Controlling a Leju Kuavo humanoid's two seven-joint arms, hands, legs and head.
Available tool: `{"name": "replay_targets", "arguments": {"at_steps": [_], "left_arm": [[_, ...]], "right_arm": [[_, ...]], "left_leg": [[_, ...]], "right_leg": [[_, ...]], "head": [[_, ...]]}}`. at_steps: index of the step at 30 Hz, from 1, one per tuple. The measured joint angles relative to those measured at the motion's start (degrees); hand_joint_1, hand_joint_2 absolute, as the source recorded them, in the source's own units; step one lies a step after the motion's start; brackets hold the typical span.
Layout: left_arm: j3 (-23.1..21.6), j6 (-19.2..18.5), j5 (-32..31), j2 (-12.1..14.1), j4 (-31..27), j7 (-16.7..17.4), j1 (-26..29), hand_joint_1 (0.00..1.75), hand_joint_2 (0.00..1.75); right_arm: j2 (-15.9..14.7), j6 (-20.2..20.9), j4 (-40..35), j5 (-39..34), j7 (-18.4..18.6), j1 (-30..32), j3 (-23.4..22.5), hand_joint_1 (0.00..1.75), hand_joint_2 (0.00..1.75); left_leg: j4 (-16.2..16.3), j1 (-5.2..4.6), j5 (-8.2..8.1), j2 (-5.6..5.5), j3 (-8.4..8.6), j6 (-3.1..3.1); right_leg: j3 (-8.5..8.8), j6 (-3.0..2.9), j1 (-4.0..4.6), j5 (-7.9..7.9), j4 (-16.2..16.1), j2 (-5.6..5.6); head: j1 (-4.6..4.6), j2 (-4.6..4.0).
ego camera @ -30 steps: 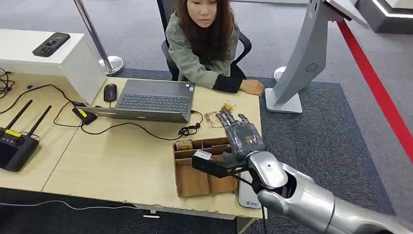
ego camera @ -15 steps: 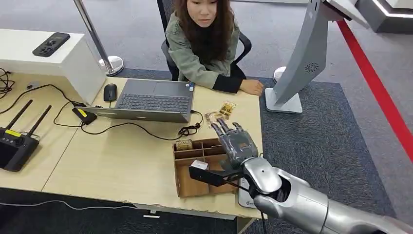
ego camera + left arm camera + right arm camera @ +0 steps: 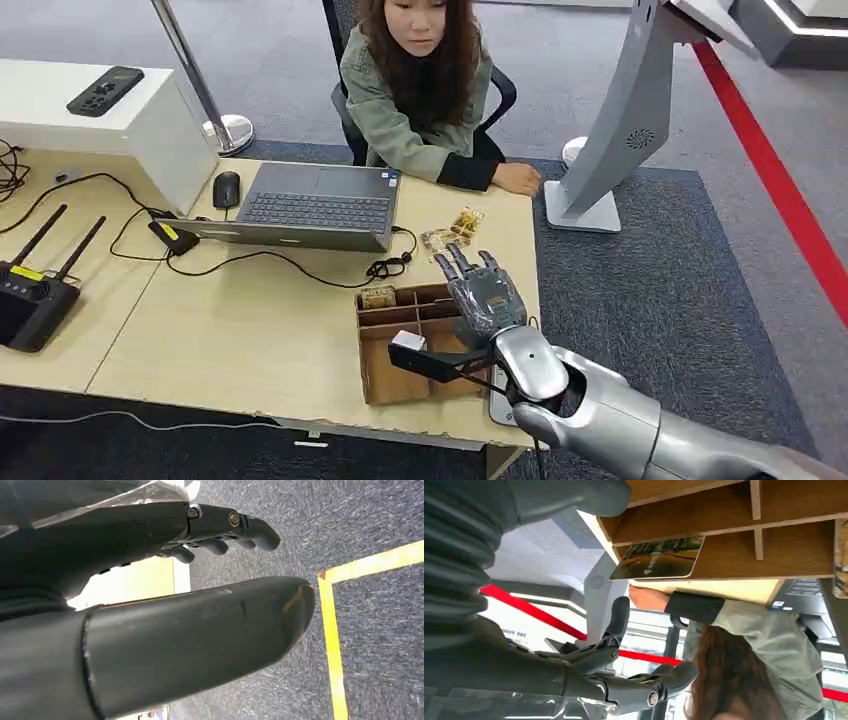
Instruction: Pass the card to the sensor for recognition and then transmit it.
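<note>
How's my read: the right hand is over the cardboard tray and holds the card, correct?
Not quite. The right hand is over the cardboard tray but holds nothing; the right wrist view shows the card lying in a tray compartment, apart from the fingers.

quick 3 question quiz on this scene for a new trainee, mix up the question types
1. True or false: the right hand already holds the card.
2. Where does the card lie? A) inside the cardboard box B) on the laptop keyboard C) in the person's hand
3. Fill in: the right hand, fingers spread, hovers above the ____.

Key: 1 false; 2 A; 3 cardboard box
</note>
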Motion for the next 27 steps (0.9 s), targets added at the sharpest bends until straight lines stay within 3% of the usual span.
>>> {"name": "replay_targets", "arguments": {"at_steps": [27], "left_arm": [[0.4,0.0,0.0,-0.1,0.0,0.0,0.0,0.00,0.00]], "right_arm": [[0.3,-0.4,2.9,4.0,1.2,0.0,-1.3,0.37,1.75]], "left_leg": [[0.0,0.00,0.00,0.00,0.00,0.00]], "right_leg": [[0.00,0.00,0.00,0.00,0.0,0.00]], "head": [[0.02,0.00]]}}
